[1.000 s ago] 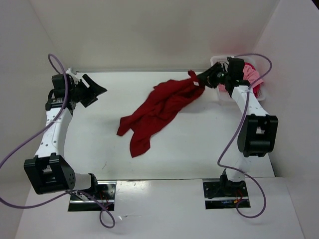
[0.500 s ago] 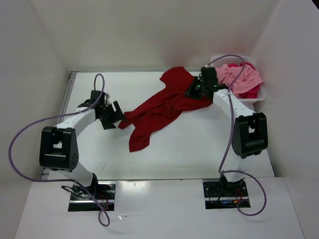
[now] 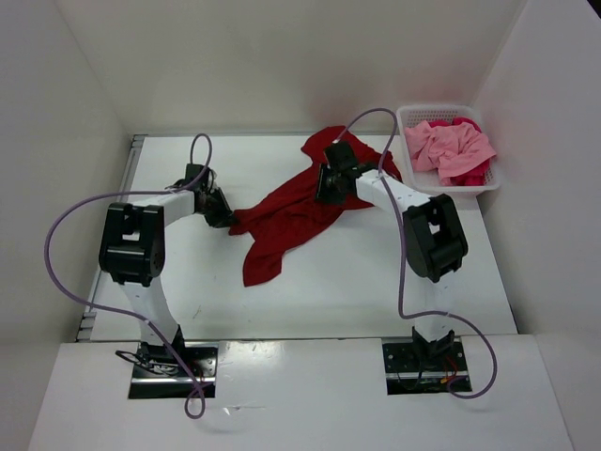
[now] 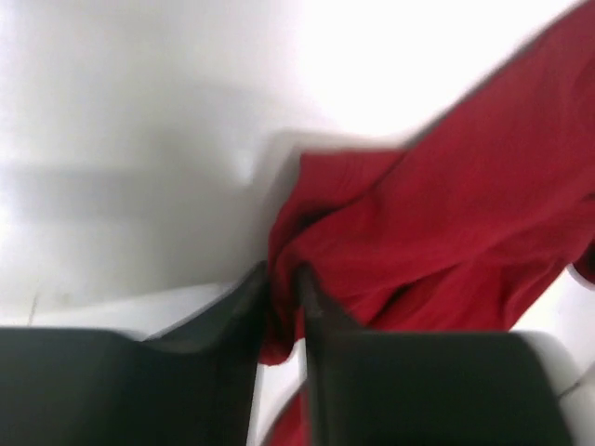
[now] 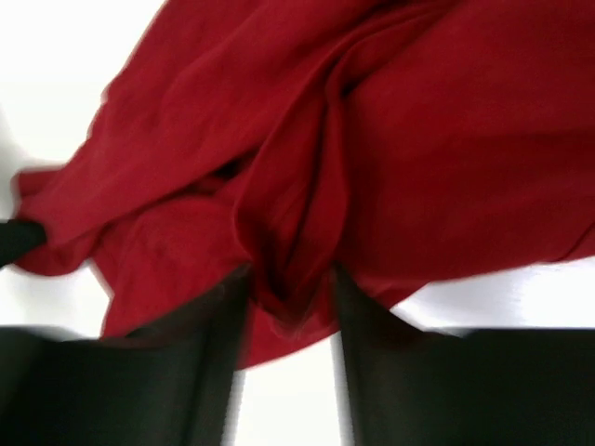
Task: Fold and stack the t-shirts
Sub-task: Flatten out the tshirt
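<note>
The dark red t-shirt point(image 3: 291, 211) lies rumpled across the middle of the table, running from the back centre down toward the front left. My left gripper point(image 3: 223, 216) is at its left corner. In the left wrist view its jaws point(image 4: 282, 274) are pinched on a fold of the red cloth point(image 4: 446, 204). My right gripper point(image 3: 326, 188) sits over the shirt's upper part. Its fingers point(image 5: 288, 279) stand apart, with a loose ridge of red cloth point(image 5: 418, 139) between them. The light pink t-shirt point(image 3: 446, 148) lies in the basket over the magenta-pink t-shirt point(image 3: 481, 174).
The white mesh basket point(image 3: 418, 111) stands at the back right corner against the wall. White walls close in the table on the left, back and right. Purple cables loop above both arms.
My left arm swung in from the far left to the shirt's left corner and closed on it. My right gripper moved left from the basket and let the shirt down.
</note>
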`<state>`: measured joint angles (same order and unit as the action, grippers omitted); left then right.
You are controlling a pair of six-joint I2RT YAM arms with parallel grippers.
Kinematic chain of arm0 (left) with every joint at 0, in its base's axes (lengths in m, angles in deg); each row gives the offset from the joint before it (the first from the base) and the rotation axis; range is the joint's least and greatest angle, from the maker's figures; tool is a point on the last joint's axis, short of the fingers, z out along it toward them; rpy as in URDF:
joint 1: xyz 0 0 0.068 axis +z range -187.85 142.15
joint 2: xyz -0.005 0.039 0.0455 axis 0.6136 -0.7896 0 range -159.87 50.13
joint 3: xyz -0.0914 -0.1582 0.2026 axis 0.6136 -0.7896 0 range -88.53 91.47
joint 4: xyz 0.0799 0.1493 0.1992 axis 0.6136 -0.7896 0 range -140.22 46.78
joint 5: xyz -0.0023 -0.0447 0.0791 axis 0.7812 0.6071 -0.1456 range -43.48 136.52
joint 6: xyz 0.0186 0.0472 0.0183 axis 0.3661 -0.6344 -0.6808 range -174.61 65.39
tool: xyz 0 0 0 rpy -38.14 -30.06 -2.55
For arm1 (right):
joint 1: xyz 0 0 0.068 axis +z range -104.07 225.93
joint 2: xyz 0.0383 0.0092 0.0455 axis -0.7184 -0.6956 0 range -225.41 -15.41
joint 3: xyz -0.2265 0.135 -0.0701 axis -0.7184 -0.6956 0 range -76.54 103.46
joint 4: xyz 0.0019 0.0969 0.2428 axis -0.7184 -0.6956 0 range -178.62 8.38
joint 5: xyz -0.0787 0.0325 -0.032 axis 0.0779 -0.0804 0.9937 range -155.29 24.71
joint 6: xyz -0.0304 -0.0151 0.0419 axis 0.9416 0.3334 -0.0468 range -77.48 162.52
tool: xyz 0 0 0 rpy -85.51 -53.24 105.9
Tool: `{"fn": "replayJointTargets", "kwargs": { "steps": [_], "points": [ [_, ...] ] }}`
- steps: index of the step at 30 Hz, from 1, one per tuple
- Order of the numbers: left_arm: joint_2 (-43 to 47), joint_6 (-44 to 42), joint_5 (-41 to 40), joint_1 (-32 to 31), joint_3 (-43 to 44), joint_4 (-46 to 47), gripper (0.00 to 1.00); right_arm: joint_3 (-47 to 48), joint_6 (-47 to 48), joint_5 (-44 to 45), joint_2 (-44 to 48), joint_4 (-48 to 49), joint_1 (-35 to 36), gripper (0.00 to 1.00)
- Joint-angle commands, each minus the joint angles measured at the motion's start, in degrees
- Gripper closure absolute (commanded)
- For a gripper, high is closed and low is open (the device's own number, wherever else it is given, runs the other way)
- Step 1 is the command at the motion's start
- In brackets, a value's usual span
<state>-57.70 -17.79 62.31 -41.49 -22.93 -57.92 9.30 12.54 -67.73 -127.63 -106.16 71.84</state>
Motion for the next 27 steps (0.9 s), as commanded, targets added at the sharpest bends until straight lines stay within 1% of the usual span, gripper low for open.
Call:
{"fn": "replayJointTargets", "kwargs": {
  "steps": [1,2,3,4,5,6,7,8,9,10,11,12,14,15,16,17,18,19,20,21,23,24,25,26,27],
  "points": [
    [-2.8,0.5,-1.0,-0.2,4.2,3.0,0.81,4.5,-0.6,7.2,-1.9,-0.3,0.3,0.63],
    [-3.3,1.1,-1.5,-0.2,5.1,3.0,0.85,4.5,-1.4,7.2,-1.9,-0.3,0.3,0.78],
    [-4.0,2.0,-1.6,0.4,6.2,3.0,0.89,4.5,-1.4,7.9,-1.1,-0.9,0.3,0.85],
    [-4.1,2.9,-2.1,1.1,8.2,3.7,0.96,3.8,-1.9,7.9,0.9,-1.7,0.3,0.91],
    [-4.6,2.9,-2.8,1.1,9.2,3.7,1.0,3.0,-1.9,8.4,2.4,-2.3,0.3,0.92],
    [-4.6,3.7,-3.3,2.0,10.5,3.7,1.0,1.7,-2.6,8.4,4.5,-2.3,0.3,0.92],
    [-5.1,3.7,-3.3,2.8,12.0,3.7,1.0,-2.0,-3.2,8.4,6.7,-3.0,0.3,0.93],
    [-5.8,4.2,-3.8,3.4,15.2,3.7,1.0,-4.2,-3.2,8.4,12.2,-3.7,0.3,0.93],
    [-5.8,4.2,-3.8,3.4,17.2,3.2,1.0,-6.4,-4.2,8.4,15.3,-4.3,0.3,0.93],
    [-6.5,4.9,-4.4,4.9,19.1,3.2,1.0,-11.0,-4.7,7.8,18.3,-5.1,0.3,0.93],
    [-7.0,4.9,-4.5,5.6,21.0,2.6,1.0,-13.3,-6.4,7.8,21.4,-6.9,0.3,0.93],
    [-7.0,5.6,-4.5,6.3,25.0,2.0,1.0,-18.2,-7.4,7.0,27.3,-7.9,0.3,0.93],
    [-7.0,6.2,-3.8,7.4,28.9,1.4,1.0,-23.5,-11.7,4.0,32.9,-10.5,0.3,0.93],
    [-7.0,6.2,-4.5,8.0,30.7,0.9,1.0,-26.1,-13.4,2.7,37.7,-11.4,0.3,0.93],
    [-7.0,6.2,-4.5,8.0,32.5,0.4,1.0,-30.9,-15.1,1.2,40.0,-12.0,0.3,0.93],
    [-7.0,6.2,-5.3,8.0,36.1,-0.1,1.0,-33.3,-16.6,-1.5,42.1,-12.0,0.3,0.93],
    [-7.0,6.2,-5.3,8.0,37.8,-0.7,0.99,-35.5,-19.4,-2.4,44.0,-12.7,0.3,0.93],
    [-7.0,5.6,-5.3,8.0,39.3,-1.5,0.84,-39.0,-20.3,-2.4,47.1,-13.4,0.3,0.93],
    [-7.7,5.5,-4.7,8.0,41.4,-2.4,0.71,-40.6,-20.9,-3.2,48.1,-14.0,0.3,0.93],
    [-7.7,5.0,-4.7,8.0,42.1,-3.3,0.49,-42.3,-20.9,-3.2,48.7,-14.0,0.3,0.93],
    [-7.8,5.0,-4.7,8.6,41.1,-4.8,0.39,-43.0,-20.9,-4.8,48.7,-14.0,0.3,0.93],
    [-6.8,5.0,-4.7,8.6,39.1,-4.3,0.37,-43.0,-20.9,-5.5,48.7,-14.0,0.3,0.92],
    [-5.4,5.0,-5.3,9.3,33.3,-3.8,0.37,-43.0,-20.9,-5.5,48.0,-14.0,0.3,0.92],
    [-1.7,5.0,-5.3,9.3,30.0,-2.6,0.37,-43.0,-20.9,-6.3,48.0,-14.7,0.3,0.92],
    [0.4,5.0,-5.9,10.7,26.5,-2.6,0.37,-43.9,-20.9,-6.9,48.0,-14.7,0.3,0.91]
  ]
}}
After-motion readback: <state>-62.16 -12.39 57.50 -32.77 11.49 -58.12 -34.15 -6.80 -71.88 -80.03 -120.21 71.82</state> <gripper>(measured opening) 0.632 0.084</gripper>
